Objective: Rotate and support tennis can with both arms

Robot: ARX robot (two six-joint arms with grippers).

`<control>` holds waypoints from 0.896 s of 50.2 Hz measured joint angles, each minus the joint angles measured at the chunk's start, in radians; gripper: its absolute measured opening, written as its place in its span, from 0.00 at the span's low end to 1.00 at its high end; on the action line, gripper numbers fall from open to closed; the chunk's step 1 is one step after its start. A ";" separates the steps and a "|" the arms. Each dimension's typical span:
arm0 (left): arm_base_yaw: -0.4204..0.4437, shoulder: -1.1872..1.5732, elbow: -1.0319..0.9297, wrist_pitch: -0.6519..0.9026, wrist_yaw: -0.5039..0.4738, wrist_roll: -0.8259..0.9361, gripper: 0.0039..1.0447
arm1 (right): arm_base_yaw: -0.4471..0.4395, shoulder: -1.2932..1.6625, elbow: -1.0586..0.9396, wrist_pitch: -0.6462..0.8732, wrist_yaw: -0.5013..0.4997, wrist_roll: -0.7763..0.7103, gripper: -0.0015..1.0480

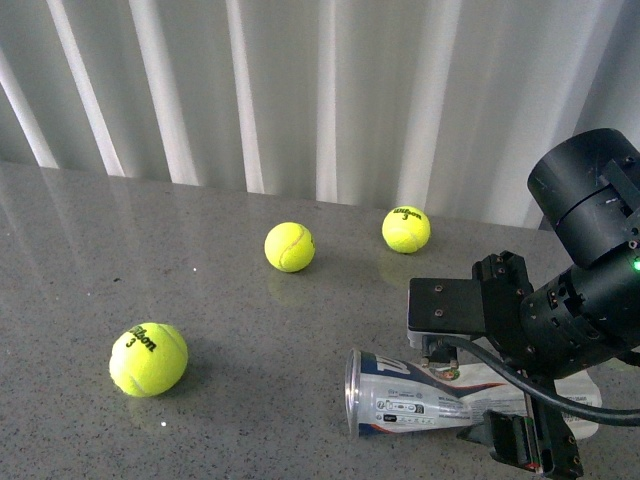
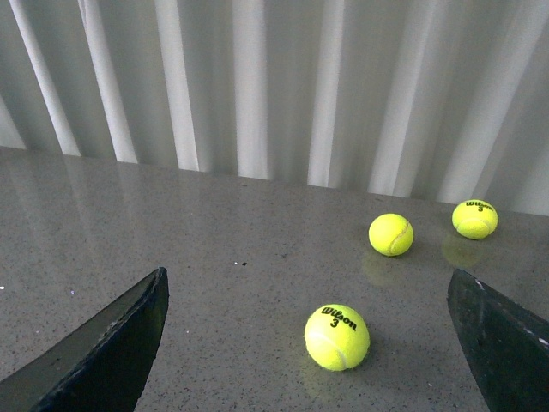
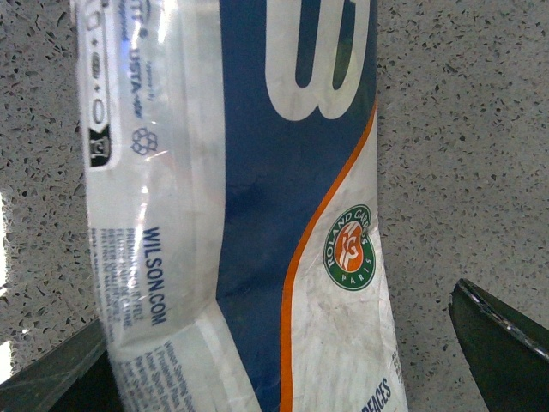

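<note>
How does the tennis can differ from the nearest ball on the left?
The can is a long tube lying on its side, white and navy; the ball is round and yellow. The can lies between the open plates of the right tool; the ball sits free, untouched. Both rest on the table and carry Wilson print.

Looks like a robot lab or test room, folks: a plain white pleated curtain (image 1: 300, 90) closes off the whole back like a staged backdrop, and a bare grey speckled bench (image 1: 80, 260) runs right across. A bulky black arm (image 1: 590, 240) with thick cables and a green light reaches over it, and the only props are three yellow balls (image 1: 148, 359) and a can (image 1: 410, 400) on its side
</note>
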 joint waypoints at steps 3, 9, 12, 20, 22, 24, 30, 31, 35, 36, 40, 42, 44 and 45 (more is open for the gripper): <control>0.000 0.000 0.000 0.000 0.000 0.000 0.94 | 0.005 -0.014 -0.003 0.000 0.000 0.010 0.93; 0.000 0.000 0.000 0.000 0.000 0.000 0.94 | 0.013 -0.035 -0.005 -0.008 -0.002 0.026 0.93; 0.000 0.000 0.000 0.000 0.000 0.000 0.94 | 0.016 -0.043 -0.005 -0.023 -0.011 0.034 0.93; 0.000 0.000 0.000 0.000 0.000 0.000 0.94 | 0.019 -0.072 -0.011 -0.040 -0.025 0.043 0.93; 0.000 0.000 0.000 0.000 0.000 0.000 0.94 | 0.019 -0.080 -0.011 -0.041 -0.027 0.047 0.93; 0.000 0.000 0.000 0.000 0.000 0.000 0.94 | 0.018 -0.098 -0.011 -0.048 -0.031 0.053 0.93; 0.000 0.000 0.000 0.000 0.000 0.000 0.94 | 0.011 -0.139 -0.011 -0.052 -0.040 0.063 0.93; 0.000 0.000 0.000 0.000 0.000 0.000 0.94 | 0.008 -0.149 -0.011 -0.052 -0.045 0.068 0.93; 0.000 0.000 0.000 0.000 0.000 0.000 0.94 | -0.002 -0.186 -0.010 -0.045 -0.072 0.104 0.93; 0.000 0.000 0.000 0.000 0.000 0.000 0.94 | -0.005 -0.199 -0.010 -0.033 -0.074 0.119 0.93; 0.000 0.000 0.000 0.000 0.000 0.000 0.94 | -0.013 -0.241 -0.010 0.023 -0.074 0.169 0.93; 0.000 0.000 0.000 0.000 0.000 0.000 0.94 | -0.019 -0.275 -0.010 0.065 -0.073 0.210 0.93; 0.000 0.000 0.000 0.000 0.000 0.000 0.94 | -0.024 -0.304 -0.010 0.097 -0.069 0.237 0.93; 0.000 0.000 0.000 0.000 0.000 0.000 0.94 | -0.028 -0.325 -0.010 0.120 -0.062 0.268 0.93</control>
